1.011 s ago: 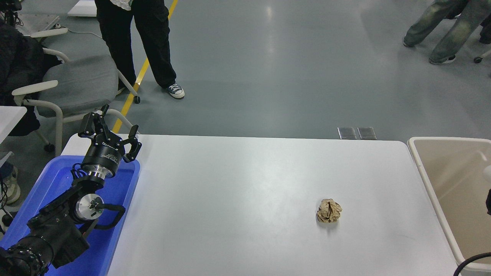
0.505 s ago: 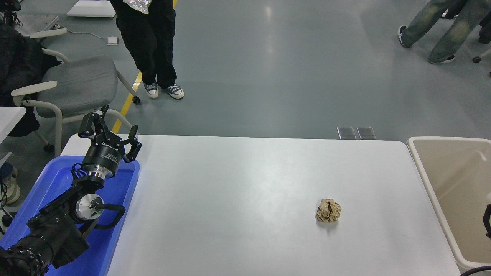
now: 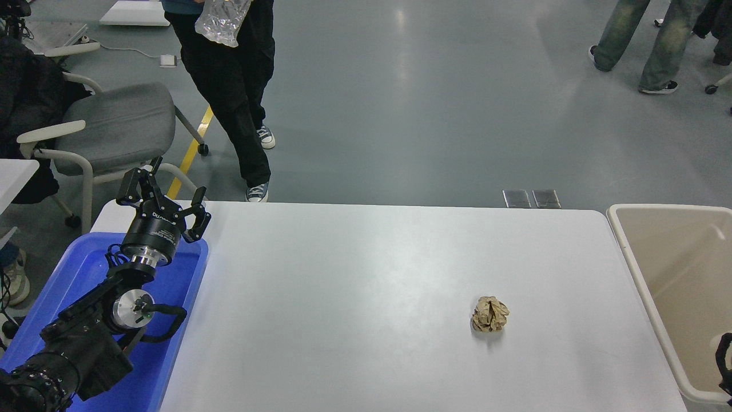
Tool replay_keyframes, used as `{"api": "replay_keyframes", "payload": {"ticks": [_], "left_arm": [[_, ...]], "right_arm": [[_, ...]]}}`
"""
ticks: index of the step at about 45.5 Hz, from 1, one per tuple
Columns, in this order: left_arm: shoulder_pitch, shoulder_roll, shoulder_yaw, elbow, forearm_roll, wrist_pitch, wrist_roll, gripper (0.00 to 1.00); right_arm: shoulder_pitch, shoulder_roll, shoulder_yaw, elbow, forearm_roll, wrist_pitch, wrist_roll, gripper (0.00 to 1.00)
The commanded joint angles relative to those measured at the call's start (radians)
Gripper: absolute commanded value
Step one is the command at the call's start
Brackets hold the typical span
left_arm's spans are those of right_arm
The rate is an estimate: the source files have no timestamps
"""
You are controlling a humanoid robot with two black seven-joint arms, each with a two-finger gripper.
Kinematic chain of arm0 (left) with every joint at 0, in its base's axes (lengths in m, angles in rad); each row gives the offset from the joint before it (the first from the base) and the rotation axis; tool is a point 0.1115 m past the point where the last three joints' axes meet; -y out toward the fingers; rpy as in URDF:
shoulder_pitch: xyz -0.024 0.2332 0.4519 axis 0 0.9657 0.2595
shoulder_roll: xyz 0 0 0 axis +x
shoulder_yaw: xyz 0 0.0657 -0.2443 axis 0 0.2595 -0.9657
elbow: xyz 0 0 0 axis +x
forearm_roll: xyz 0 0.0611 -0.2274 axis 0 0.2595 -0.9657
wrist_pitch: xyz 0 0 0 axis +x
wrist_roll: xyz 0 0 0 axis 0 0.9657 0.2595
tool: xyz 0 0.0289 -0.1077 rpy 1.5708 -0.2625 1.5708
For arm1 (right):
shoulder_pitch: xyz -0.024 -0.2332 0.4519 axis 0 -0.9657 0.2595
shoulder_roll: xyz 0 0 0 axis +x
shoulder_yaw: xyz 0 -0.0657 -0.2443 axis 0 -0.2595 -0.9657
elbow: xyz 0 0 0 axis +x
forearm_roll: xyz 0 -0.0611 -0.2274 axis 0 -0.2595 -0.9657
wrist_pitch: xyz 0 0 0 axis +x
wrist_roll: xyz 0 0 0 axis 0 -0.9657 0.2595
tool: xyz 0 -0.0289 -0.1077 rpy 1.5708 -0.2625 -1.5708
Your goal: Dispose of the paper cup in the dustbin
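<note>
Right now my right gripper (image 3: 725, 369) is showing only as a dark sliver at the picture's right edge, low over the dustbin (image 3: 646, 286), and I cannot tell whether it is gripping anything. A pale bit beside it could be the paper cup, but I am not seeing the cup clearly anywhere (the bench (image 3: 366, 274) is carrying only a crumpled brown paper ball (image 3: 490, 314)). So my right arm is the nearer one, the bin lying directly beneath it. My left gripper (image 3: 163, 191) is resting parked with fingers spread, above the blue tray (image 3: 189, 286). A person (image 3: 231, 86) is standing at the far side
</note>
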Motion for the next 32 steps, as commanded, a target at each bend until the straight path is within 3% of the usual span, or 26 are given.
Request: {"api": "replay_keyframes", "payload": {"ticks": [1,10,32], "left_arm": [[0.000,0.000,0.000,-0.001,0.000,0.000,0.000,1.00],[0.000,-0.003,0.000,0.000,0.000,-0.001,0.000,1.00],[0.000,-0.003,0.000,-0.001,0.000,-0.001,0.000,1.00]], "right_arm": [[0.028,-0.013,0.000,0.016,0.004,0.009,-0.001,1.00],[0.123,-0.033,0.000,0.027,0.004,0.072,-0.001,1.00],[0.346,-0.021,0.040,0.045,0.110,0.506,0.002,1.00]]}}
